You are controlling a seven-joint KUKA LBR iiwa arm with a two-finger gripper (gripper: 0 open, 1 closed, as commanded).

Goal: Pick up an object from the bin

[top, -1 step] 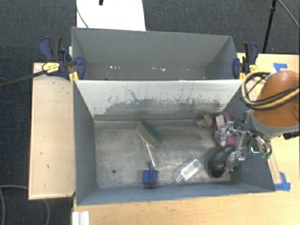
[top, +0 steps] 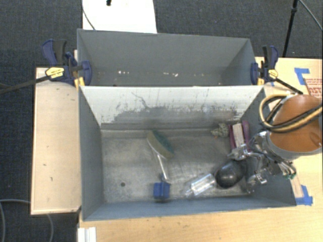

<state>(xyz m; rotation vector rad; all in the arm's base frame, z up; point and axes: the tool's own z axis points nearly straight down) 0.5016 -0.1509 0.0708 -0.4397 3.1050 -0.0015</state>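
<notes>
The gripper (top: 248, 169) is low in the bin (top: 126, 135), down in the front right corner. The arm comes in over the right wall, and that is why the gripper sits on that side. Its orange cover (top: 298, 122) hangs just above the rim. I cannot tell if the gripper is open or closed, because its dark parts blend together there.

A round black lump (top: 227, 177) lies on the bin floor right beside the gripper, on its left. It is the closest thing, so I think it is the one to pick. I cannot tell if the gripper touches it. Nothing looks lifted yet.

A small clear thing (top: 202, 184) lies just left of the lump, maybe touching it. It could get bumped. A purple thing (top: 237, 133) leans in the back right corner, close behind the gripper. A little grey bit (top: 219, 131) sits next to it.

Things lie flat and loose, as if they were dropped in. A brush (top: 160, 143) lies near the middle with its handle pointing to the front. A blue block (top: 161, 190) sits at the end of the handle, by the front wall.

The bin floor is flat grey metal with scuffs and scratches. The walls slope in, so the corner is a tight spot. The left third of the floor is bare. A dark carpet (top: 30, 14) lies around the bin.
</notes>
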